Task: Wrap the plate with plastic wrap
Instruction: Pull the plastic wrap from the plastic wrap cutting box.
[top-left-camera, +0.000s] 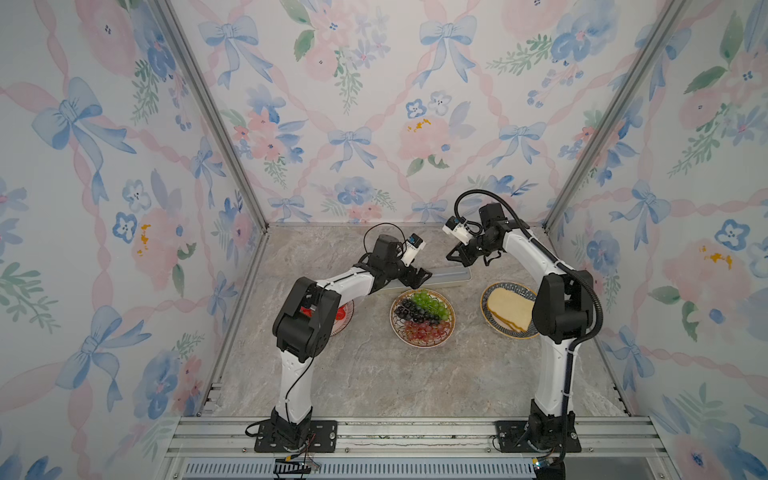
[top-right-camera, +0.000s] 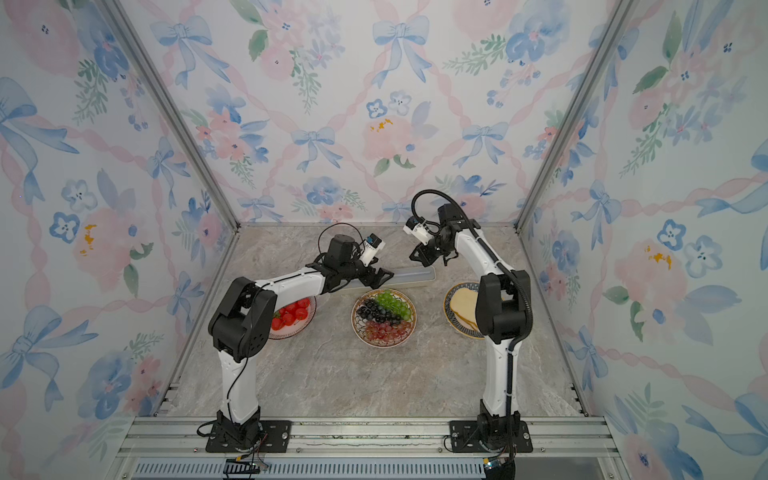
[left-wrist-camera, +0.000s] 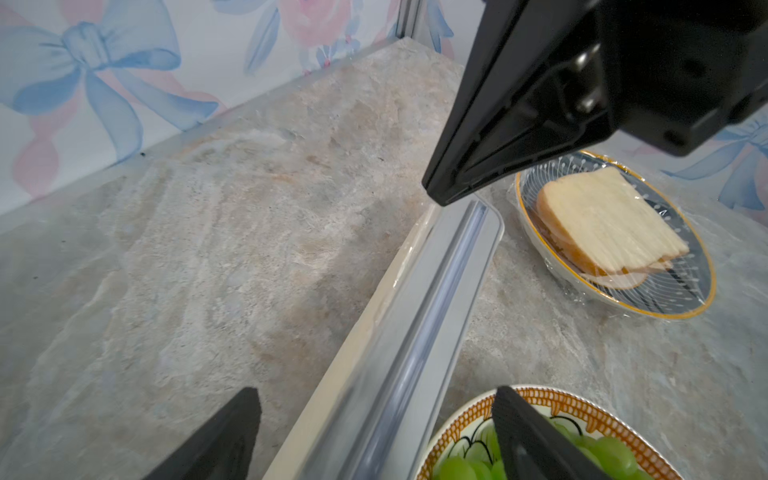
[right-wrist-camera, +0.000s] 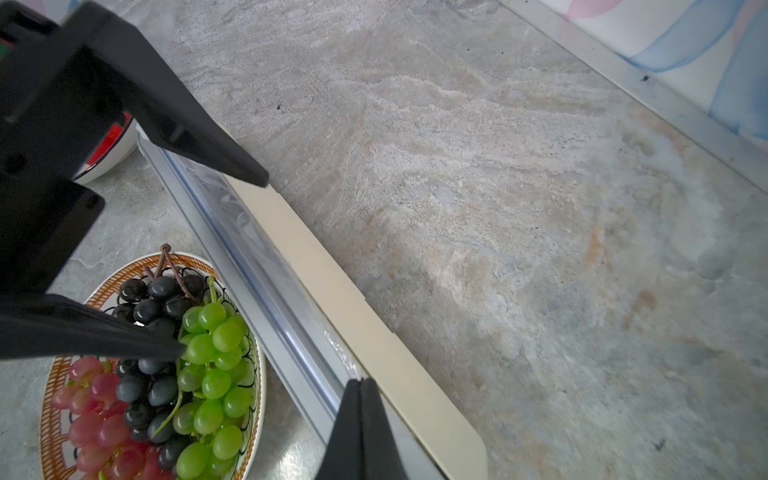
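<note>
Nearest the lens a ridged metal rail (top-left-camera: 415, 436) edges the marbled desk (top-left-camera: 374, 382); farther in, the plastic wrap (left-wrist-camera: 432, 307) sits rolled inside its long cream box (right-wrist-camera: 370, 345) under a grey translucent lid (left-wrist-camera: 395, 374), lying left to right just behind the grape plate (right-wrist-camera: 52, 415). The left tool (right-wrist-camera: 224, 268) straddles the box, fingers spread wide, gripping nothing; the right tool (right-wrist-camera: 361, 386) hangs pinched shut just above the lid's right end, nothing visibly caught. Glossy, crinkled film already covers the bread plate (left-wrist-camera: 673, 291) at right; the grapes look bare, and a tomato plate (top-right-camera: 293, 332) sits left. The step seems to be fetching film: next, find its free edge and draw it toward the grapes
</note>
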